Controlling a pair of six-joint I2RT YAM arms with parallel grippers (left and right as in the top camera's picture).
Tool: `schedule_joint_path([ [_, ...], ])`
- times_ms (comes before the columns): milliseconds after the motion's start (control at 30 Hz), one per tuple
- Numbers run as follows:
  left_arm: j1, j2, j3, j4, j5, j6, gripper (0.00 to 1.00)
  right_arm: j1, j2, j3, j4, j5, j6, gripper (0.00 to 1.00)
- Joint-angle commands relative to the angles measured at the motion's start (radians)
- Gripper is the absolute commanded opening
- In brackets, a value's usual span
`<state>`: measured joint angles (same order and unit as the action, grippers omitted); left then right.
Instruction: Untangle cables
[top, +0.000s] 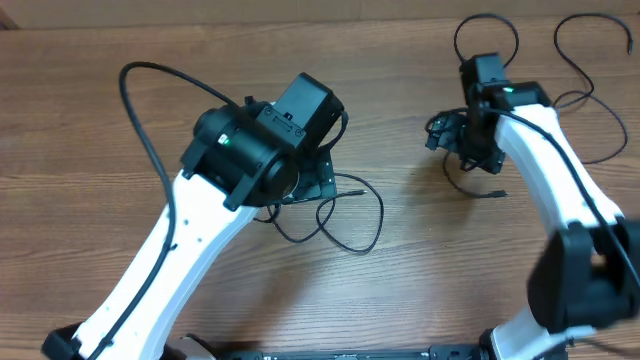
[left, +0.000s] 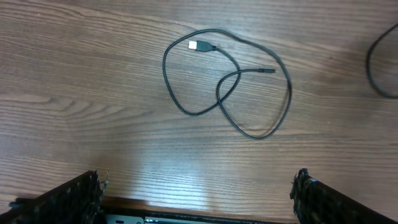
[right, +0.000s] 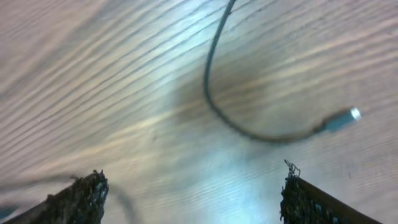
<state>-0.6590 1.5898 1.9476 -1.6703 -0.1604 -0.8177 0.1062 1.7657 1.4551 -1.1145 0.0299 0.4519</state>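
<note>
The thin black cord with a silver-faced USB plug (left: 200, 45) lies alone on the worktop in a loose, pretzel-like curve ahead of the left hand. It crosses over itself near its middle, and its slim barrel plug (left: 266, 71) lies at the other end. I judge it light, limp and smooth-jacketed: it will drag and swing rather than hold a shape, and a pinch on bare cord may slip. The best holds look to be just behind either plug, where the moulded body is thicker and stiffer. Drawing one end away from the crossing should open the loop.

A second thin black cord with a pale-tipped plug (right: 206, 78) curves across the worktop under the right hand, blurred there, so its lay is hard to read.

The left hand (left: 198, 180) has its rough black padded fingers (left: 74, 196) wide apart, holding nothing. The right hand (right: 193, 180) is likewise spread and empty. The brown wood-grain worktop (left: 74, 74) looks matte, with a soft glare.
</note>
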Motion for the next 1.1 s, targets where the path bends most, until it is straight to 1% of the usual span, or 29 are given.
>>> schedule_joint_path([
  [0,0.004,-0.115,0.002,-0.002,0.0,-0.024,0.99,-0.002,-0.115,0.036,-0.048,-0.094,0.003,0.9],
  [33,0.004,-0.154,0.002,-0.007,-0.001,-0.024,1.0,0.0,-0.153,0.036,-0.09,-0.121,0.004,0.9],
  [133,0.004,-0.205,0.002,-0.019,0.0,-0.024,1.0,0.009,-0.195,0.036,-0.149,-0.195,0.004,0.89],
  [200,0.004,-0.23,0.002,-0.019,0.005,-0.012,1.0,0.02,-0.214,0.035,-0.182,-0.212,0.004,0.87],
  [400,-0.013,-0.288,0.002,-0.019,0.009,-0.009,1.0,0.063,-0.294,0.035,-0.283,-0.206,0.003,0.85],
  [733,-0.094,-0.325,-0.023,-0.019,0.019,-0.019,0.99,0.078,-0.542,0.034,-0.38,-0.124,0.003,0.86],
  [800,-0.106,-0.325,-0.055,-0.019,0.019,-0.034,1.0,0.078,-0.586,0.034,-0.393,-0.119,0.003,0.89],
  [933,-0.114,-0.324,-0.174,-0.019,0.01,-0.109,0.99,0.078,-0.659,0.029,-0.433,-0.117,0.002,0.93],
  [1000,-0.114,-0.322,-0.235,-0.013,0.008,-0.134,1.0,0.078,-0.673,0.025,-0.449,-0.117,0.002,1.0],
  [1067,-0.114,-0.32,-0.288,0.008,0.008,-0.133,1.0,0.078,-0.677,0.021,-0.457,-0.117,0.003,1.0],
])
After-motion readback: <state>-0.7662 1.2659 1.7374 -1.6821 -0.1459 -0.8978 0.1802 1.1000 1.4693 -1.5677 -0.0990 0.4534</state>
